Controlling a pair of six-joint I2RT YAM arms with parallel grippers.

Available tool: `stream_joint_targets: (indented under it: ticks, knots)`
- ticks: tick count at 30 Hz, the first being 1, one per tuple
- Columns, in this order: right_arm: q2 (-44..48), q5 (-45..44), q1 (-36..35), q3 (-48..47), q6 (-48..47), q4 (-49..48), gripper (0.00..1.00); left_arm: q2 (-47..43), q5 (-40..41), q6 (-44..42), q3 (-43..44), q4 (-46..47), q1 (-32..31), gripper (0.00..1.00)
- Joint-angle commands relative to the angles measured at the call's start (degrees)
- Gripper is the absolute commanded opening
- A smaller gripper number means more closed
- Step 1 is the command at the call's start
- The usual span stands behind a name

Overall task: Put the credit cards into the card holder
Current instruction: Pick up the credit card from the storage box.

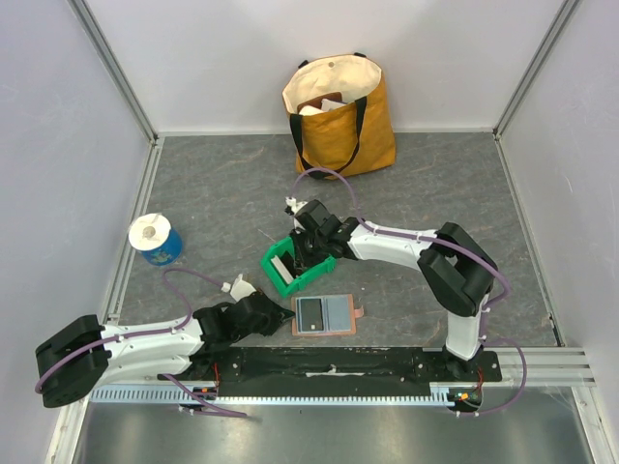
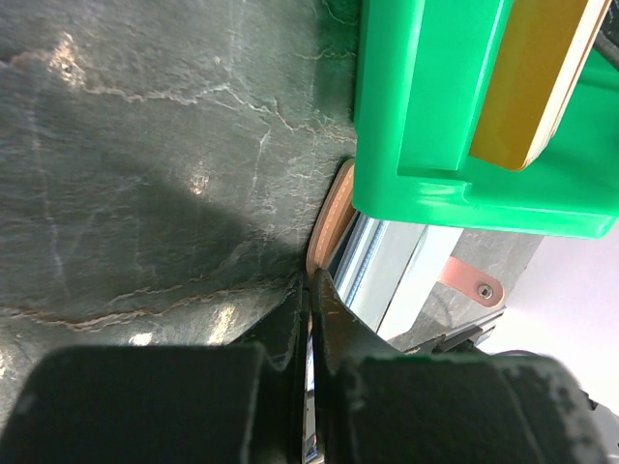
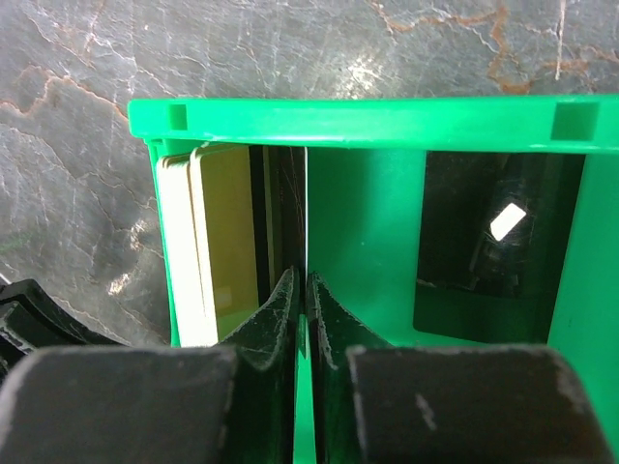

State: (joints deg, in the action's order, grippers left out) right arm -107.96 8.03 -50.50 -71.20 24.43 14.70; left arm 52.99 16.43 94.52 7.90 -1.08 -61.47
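in the green bin [image 1: 275, 274], right gripper [image 3: 306, 288] clenched on seemingly a dark credit card [image 3: 306, 213], seen edge-on as a thin pale line rising from between the fingers. just on the near side of the green bin, card holder [image 1: 334, 315] lying open and flat on the worktop [image 1: 193, 184], with the left gripper [image 2: 311, 286] clenched tight at the holder's terracotta edge, right by the green bin's near corner, nothing plainly between the fingers. likely to go wrong on the lift: snagging the card on the bin wall or on the yellow slab [image 3: 227, 242] standing close beside it, and so dragging or tipping the light bin onto the holder; slipping out of so thin a pinch; shifting the holder, if not truly pinned, during insertion. hard to make out: depth of the card in the grip and its face, hidden edge-on; left gripper pressing the holder or merely touching it; dark patch [image 3: 484, 261] at the right inside the green bin, perhaps the second card, perhaps a cutout; dark half of the open holder, card or shadow, not to be told.
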Motion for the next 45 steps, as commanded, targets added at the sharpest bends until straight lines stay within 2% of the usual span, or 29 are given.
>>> stream_joint_targets:
  ticks: [1, 13, 17, 19, 23, 31, 45]
  knots:
    - [-1.4, -1.0, -0.9, -3.1, -1.7, 0.6, 0.12, 1.0, 2.4, -1.7, -1.9, -7.2, 0.7, 0.02]
    - [-3.7, 0.0, -2.4, -6.1, -2.3, 1.1, 0.19, -1.1, 2.6, -1.3, -2.6, -8.2, 0.9, 0.02]
    - [-4.2, -1.4, -3.2, -6.8, -2.3, 1.1, 0.06, -1.2, 2.5, -1.4, -2.5, -8.7, 0.9, 0.02]
    - [-4.1, -4.4, -3.3, -7.1, -2.4, 2.2, 0.00, -1.7, 2.6, -1.4, -2.5, -9.1, 0.9, 0.02]
    - [-2.9, -13.1, -3.3, -6.4, -3.3, 4.2, 0.00, -2.7, 2.8, -1.4, -2.5, -10.0, 1.1, 0.02]
    - [-0.4, -23.5, -2.1, -4.2, -7.0, 7.4, 0.00, -3.4, 2.8, -1.4, -2.6, -10.4, 1.0, 0.02]
    - [5.8, -34.0, 8.0, 3.1, -15.1, 8.9, 0.00, -3.6, 2.6, -1.7, -2.8, -9.9, 1.0, 0.02]
